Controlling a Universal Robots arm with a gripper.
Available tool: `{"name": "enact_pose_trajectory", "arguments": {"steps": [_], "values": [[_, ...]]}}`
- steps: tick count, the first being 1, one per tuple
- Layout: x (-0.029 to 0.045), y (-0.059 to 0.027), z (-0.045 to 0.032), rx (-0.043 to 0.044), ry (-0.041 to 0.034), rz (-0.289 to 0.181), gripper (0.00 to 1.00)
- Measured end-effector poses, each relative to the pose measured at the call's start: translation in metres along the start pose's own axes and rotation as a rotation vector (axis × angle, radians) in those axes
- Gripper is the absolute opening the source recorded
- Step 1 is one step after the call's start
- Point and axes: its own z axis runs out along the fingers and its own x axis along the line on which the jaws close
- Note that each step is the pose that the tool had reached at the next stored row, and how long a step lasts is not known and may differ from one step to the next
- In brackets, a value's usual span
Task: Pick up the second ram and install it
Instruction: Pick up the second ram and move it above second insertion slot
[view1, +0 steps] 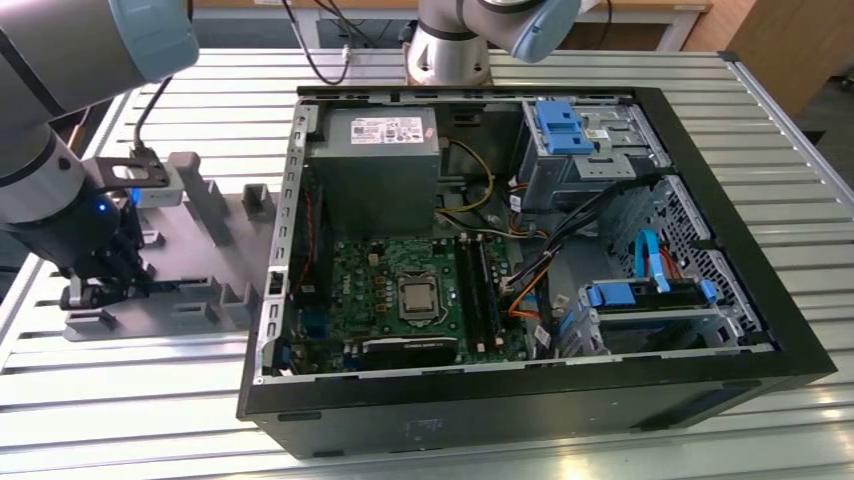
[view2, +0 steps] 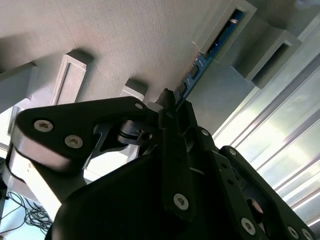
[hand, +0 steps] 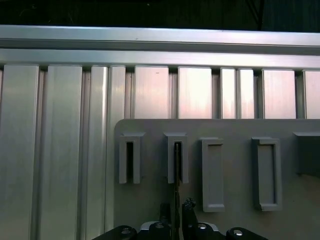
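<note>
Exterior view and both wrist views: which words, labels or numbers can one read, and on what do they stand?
Power supply, exterior view: white label with print, too small to read.
Computer case, near side: faint mark, not legible.
Grey holder and second ram, in both wrist views: no print visible.

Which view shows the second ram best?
The second wrist view: there the ram shows its long blue-green face, standing in a grey holder. In the first wrist view it is just a thin dark edge. In the exterior view I cannot tell it on the holder.
</note>
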Motion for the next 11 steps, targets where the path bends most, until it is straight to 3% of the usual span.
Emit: {"name": "enact_pose_trajectory", "arguments": {"steps": [1, 8, 10, 11], "values": [[0.0000, 0.0000, 0.0002, 0.0000, 0.0000, 0.000, 0.24], [0.0001, -0.0005, 0.0014, -0.0001, 0.0001, 0.000, 0.24], [0.0001, -0.0005, 0.0016, -0.0001, 0.0000, 0.000, 0.22], [0.0001, -0.0005, 0.0016, 0.0000, 0.0000, 0.000, 0.15]]}}
